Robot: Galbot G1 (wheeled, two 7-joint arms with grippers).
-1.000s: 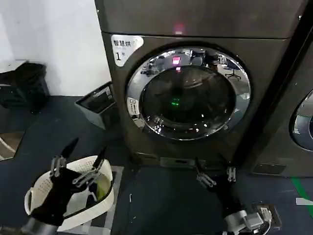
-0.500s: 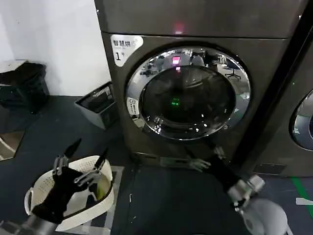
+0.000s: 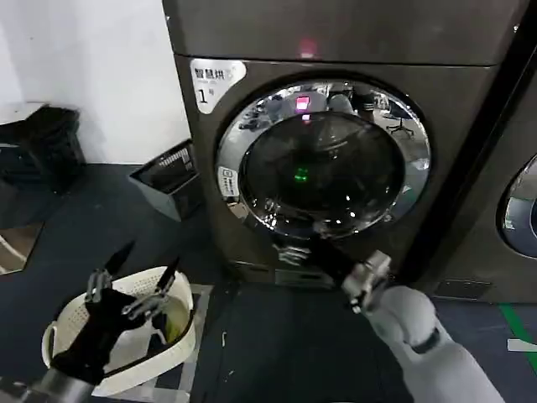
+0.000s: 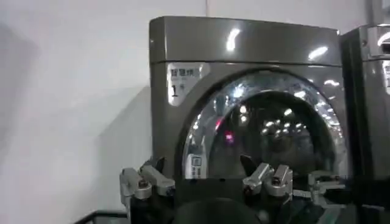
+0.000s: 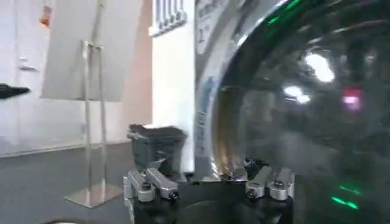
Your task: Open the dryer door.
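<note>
Dark flooring fronts the grey machine marked 1, whose dryer door (image 3: 324, 159) we see shut, our right gripper (image 3: 295, 249) at its lower chrome rim, fingers open; it could skid off that slick rim. Spread, our left gripper (image 3: 134, 269) hovers over a white laundry basket (image 3: 180, 340). From the left wrist the dryer door (image 4: 268, 131) is partly hidden by the grippers; from the right wrist a black bin (image 5: 159, 143) sits beside it.

A laundry room, by every sign: a dark grey front-loading dryer (image 3: 336, 143) labelled "1" stands beside a second machine (image 3: 512, 210) (its chrome-rimmed door partly in view), with a white laundry basket (image 3: 126, 336) on the dark floor (image 3: 101, 218) against a plain white wall (image 3: 92, 75).
</note>
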